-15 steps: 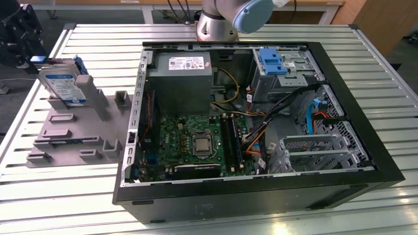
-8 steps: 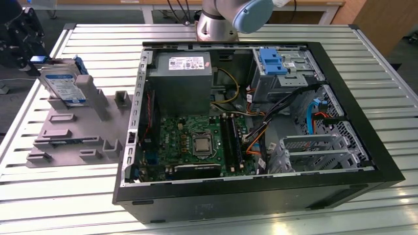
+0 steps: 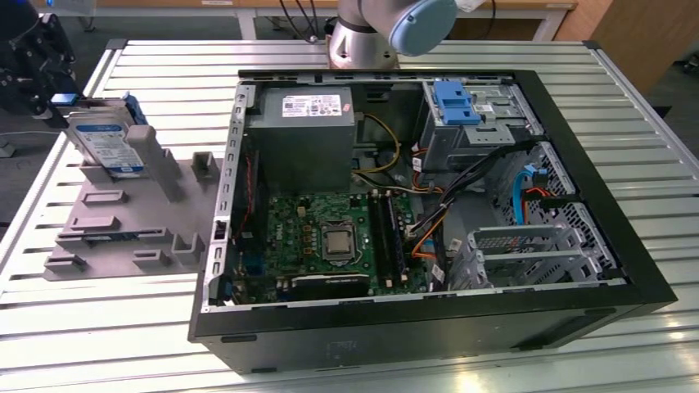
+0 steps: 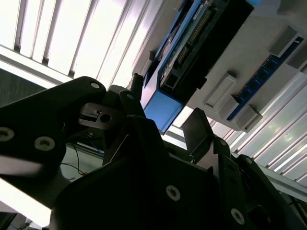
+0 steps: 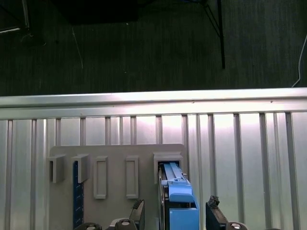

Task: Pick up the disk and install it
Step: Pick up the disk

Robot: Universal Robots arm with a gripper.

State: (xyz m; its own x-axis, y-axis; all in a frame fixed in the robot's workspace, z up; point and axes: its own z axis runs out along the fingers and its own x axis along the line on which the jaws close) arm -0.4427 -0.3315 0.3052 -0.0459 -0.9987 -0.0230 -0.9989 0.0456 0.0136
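one hand, two fingers spread: in the first wrist view the dark fingertips are flanking the disk with a gap showing on each side, so nothing is being pinched. the disk is standing on edge in a slot of the grey holder, its blue carrier end facing the hand. the holder is lying on the slatted metal desk. in the exterior view the disk is sitting at the exterior view's left, well apart from the open computer case, where a lone blue bracket is resting on a drive cage near the far wall. in the second wrist view the fingers are straddling the blue end of the disk without touching it.

judged hazards: the gaps on the two sides are looking unequal, so one finger would probably be meeting the carrier first and pushing the disk askew in its slot. a skewed disk would likely be binding against the slot walls on the way out and dragging the holder along with it. the blue plastic is looking smooth and somewhat flexible, so a shallow grip on it alone may be slipping or letting the drive swing. loose cables are crossing the case interior beside the cages, and a carried disk may be snagging on them.
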